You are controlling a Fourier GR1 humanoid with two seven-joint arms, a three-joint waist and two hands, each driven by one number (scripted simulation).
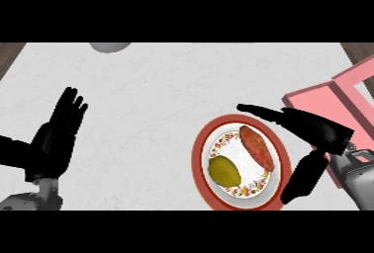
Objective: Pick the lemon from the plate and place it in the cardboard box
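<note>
A yellow-green lemon (pixel 225 171) lies on the lower left of a red-rimmed plate (pixel 199 157) with a flowered border. A red sausage-like food (pixel 257 147) lies on the plate's right side. My right hand (pixel 315 129) hovers at the plate's right edge, open, its fingers stretched over the plate's top rim and the thumb hanging down past the right rim; it touches nothing. A pink box (pixel 337 101) with its flap open sits at the right edge, partly behind that hand. My left hand (pixel 57 138) rests open at the left, fingers up.
A grey rounded object (pixel 111 46) peeks in at the counter's far edge. The white marbled counter (pixel 168 89) spreads between the two hands. Dark wood shows at the upper corners.
</note>
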